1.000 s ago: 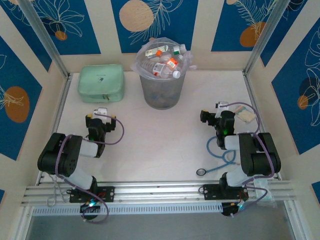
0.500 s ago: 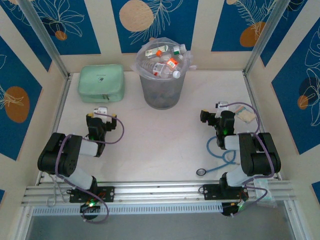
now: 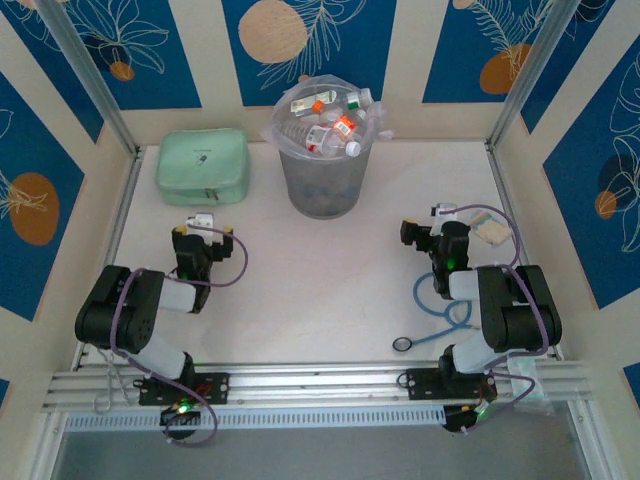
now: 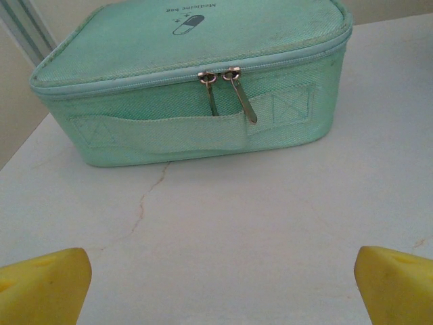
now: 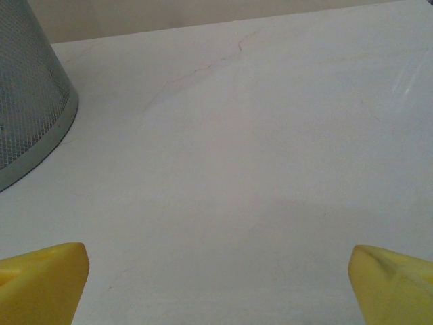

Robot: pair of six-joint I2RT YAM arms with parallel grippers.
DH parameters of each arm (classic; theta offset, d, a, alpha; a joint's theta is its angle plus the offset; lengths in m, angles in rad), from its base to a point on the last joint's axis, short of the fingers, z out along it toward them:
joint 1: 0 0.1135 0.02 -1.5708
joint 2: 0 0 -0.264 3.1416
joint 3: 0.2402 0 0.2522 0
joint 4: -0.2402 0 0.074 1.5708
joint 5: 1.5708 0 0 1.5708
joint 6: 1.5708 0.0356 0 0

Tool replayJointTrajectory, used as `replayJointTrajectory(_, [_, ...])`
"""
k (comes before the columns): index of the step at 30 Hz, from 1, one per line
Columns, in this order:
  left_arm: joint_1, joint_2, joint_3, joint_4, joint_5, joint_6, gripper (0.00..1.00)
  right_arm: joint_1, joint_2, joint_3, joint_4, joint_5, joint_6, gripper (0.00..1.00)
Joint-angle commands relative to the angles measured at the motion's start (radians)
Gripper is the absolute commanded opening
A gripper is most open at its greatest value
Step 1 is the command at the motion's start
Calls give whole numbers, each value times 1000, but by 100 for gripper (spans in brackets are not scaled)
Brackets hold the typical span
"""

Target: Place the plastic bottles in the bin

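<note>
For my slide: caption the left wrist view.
Open yellow fingers face a mint zip case on the white table.

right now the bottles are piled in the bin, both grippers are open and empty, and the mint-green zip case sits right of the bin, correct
Not quite: the top external view shows the mint-green zip case left of the bin, not right. The rest holds: plastic bottles piled in the bin, left gripper and right gripper open and empty.

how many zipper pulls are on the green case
2, side by side mid-zip on the front of the mint-green case: the left pull hangs nearly straight down, the right pull slants down to the right. The case's back is hidden.
</note>
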Motion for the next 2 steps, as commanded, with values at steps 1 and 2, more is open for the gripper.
replayJointTrajectory(1, [13, 4, 18, -2, 3, -15, 99, 7, 4, 5, 30, 14, -1, 99])
replayJointTrajectory(2, [13, 5, 17, -2, 2, -15, 99, 7, 3, 4, 31, 14, -1, 99])
